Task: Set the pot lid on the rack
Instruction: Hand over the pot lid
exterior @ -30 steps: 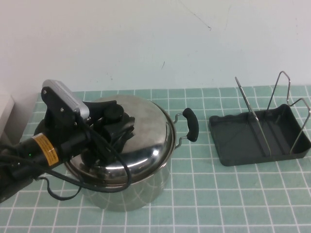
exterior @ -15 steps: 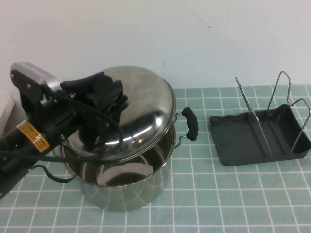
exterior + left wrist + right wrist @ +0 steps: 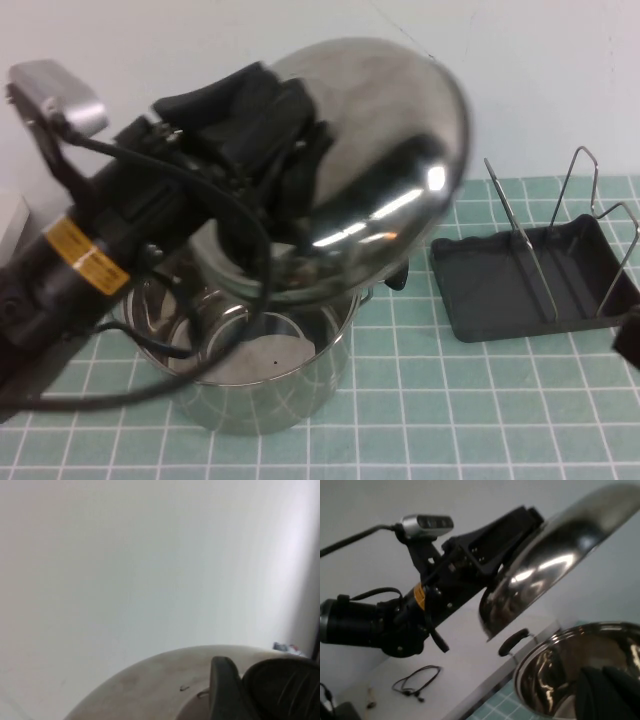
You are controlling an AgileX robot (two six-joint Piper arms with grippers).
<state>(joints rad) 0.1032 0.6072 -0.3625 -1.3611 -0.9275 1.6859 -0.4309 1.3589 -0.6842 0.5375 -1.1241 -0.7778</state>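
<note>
My left gripper (image 3: 285, 175) is shut on the black knob of the pot lid (image 3: 385, 170) and holds the shiny lid tilted, well above the open steel pot (image 3: 255, 385). In the left wrist view the lid's dome (image 3: 145, 690) fills the lower part beside one dark finger (image 3: 223, 690). The right wrist view shows the raised lid (image 3: 555, 555) over the pot (image 3: 570, 665). The rack (image 3: 515, 290), a dark grey tray with upright wire loops (image 3: 520, 235), stands empty to the right of the pot. My right gripper (image 3: 607, 692) is shut and high above the table; a dark part of it shows at the right edge (image 3: 628, 345).
The pot stands on green checked tiles (image 3: 480, 410) in front of a white wall. Its right black handle (image 3: 400, 277) points toward the rack. A loose black cable (image 3: 417, 682) lies on the white surface beyond the pot.
My left gripper has lifted the lid off the pot, up and to the right, and tilted it. The pot is now open. The right gripper has come into view at the right edge.
</note>
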